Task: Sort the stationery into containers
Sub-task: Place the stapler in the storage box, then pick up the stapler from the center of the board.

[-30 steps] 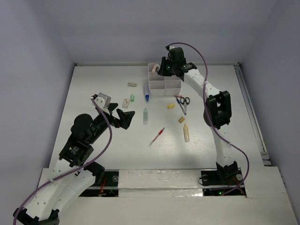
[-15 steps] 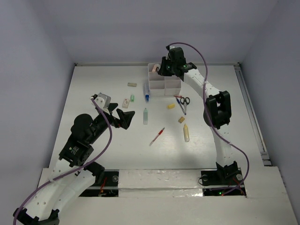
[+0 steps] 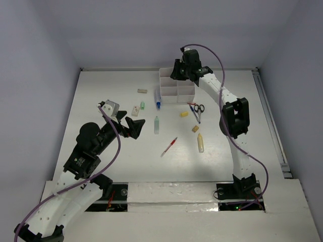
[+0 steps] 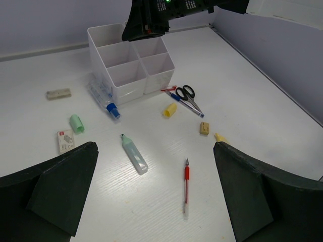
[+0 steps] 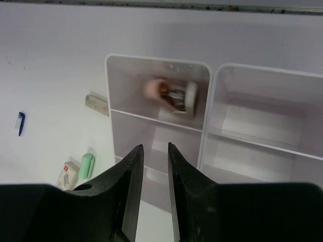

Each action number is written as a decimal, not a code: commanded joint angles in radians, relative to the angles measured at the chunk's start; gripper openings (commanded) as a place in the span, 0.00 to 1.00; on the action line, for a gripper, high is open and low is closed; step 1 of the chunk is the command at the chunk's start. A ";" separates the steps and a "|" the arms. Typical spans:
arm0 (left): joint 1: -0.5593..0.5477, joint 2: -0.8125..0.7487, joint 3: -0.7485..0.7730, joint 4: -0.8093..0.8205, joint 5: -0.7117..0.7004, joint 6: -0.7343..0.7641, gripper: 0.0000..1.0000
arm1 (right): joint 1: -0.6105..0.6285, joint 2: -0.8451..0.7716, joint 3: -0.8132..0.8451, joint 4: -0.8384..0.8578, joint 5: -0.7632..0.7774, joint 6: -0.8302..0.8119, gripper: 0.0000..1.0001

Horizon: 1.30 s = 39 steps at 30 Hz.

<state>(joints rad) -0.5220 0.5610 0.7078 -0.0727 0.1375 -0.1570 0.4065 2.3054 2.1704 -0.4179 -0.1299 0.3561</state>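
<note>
The white organizer tray [image 3: 177, 84] stands at the far middle of the table. My right gripper [image 3: 176, 70] hovers over its far-left part, jaws slightly apart and empty [image 5: 155, 146]. A pink and white item [image 5: 169, 95], blurred, is in the far-left compartment. My left gripper [image 3: 132, 126] is wide open and empty [image 4: 155, 146], above the table near the red pen [image 4: 186, 186] and pale-green marker [image 4: 134, 154]. Scissors [image 3: 200, 108], blue pen [image 3: 195, 113], yellow cap [image 3: 184, 114], beige eraser [image 3: 195, 129] and cream marker [image 3: 201, 142] lie right of centre.
Left of the tray lie a beige eraser [image 3: 143, 91], a green cap [image 3: 143, 105], a white labelled eraser [image 3: 135, 110] and a blue-capped clear tube [image 3: 158, 101] against the tray wall. White walls border the table at the back and right.
The pink item, seen at the right gripper's tip over the tray's far-left corner, is now out of the jaws and in the compartment. The right gripper has shifted slightly back. The left arm has not moved.
</note>
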 commanded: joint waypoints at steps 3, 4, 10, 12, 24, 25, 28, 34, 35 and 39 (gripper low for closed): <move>-0.004 -0.003 0.051 0.031 -0.003 0.010 0.99 | -0.005 0.003 0.045 0.037 0.006 0.007 0.33; -0.004 -0.003 0.051 0.031 -0.004 0.010 0.99 | -0.005 0.002 0.045 0.037 0.007 0.007 0.34; -0.004 -0.003 0.050 0.033 -0.003 0.010 0.99 | -0.005 -0.076 -0.049 0.120 0.003 -0.002 0.39; -0.004 -0.003 0.050 0.034 -0.001 0.010 0.99 | -0.005 -0.159 -0.145 0.174 0.021 -0.015 0.41; -0.004 -0.027 0.044 0.040 0.016 0.002 0.99 | -0.005 -0.733 -0.992 0.338 0.102 0.035 0.45; -0.004 -0.033 0.044 0.042 0.014 0.002 0.99 | -0.005 -0.791 -1.080 0.320 0.099 0.040 0.45; -0.004 -0.039 0.044 0.042 0.014 -0.001 0.99 | 0.005 -0.888 -1.199 0.243 0.113 0.043 0.47; -0.004 -0.042 0.044 0.036 -0.033 -0.009 0.99 | 0.025 -0.968 -1.285 0.186 0.093 0.047 0.49; -0.004 -0.033 0.044 0.031 -0.053 -0.013 0.99 | 0.037 -0.968 -1.282 0.188 0.093 0.049 0.49; -0.004 0.048 0.045 -0.004 -0.235 -0.068 0.99 | 0.057 -0.951 -1.267 0.232 0.072 0.046 0.49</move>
<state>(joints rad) -0.5224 0.5488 0.7094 -0.0738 0.0452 -0.1818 0.4408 1.3750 0.8799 -0.2428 -0.0406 0.3969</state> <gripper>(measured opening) 0.990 0.486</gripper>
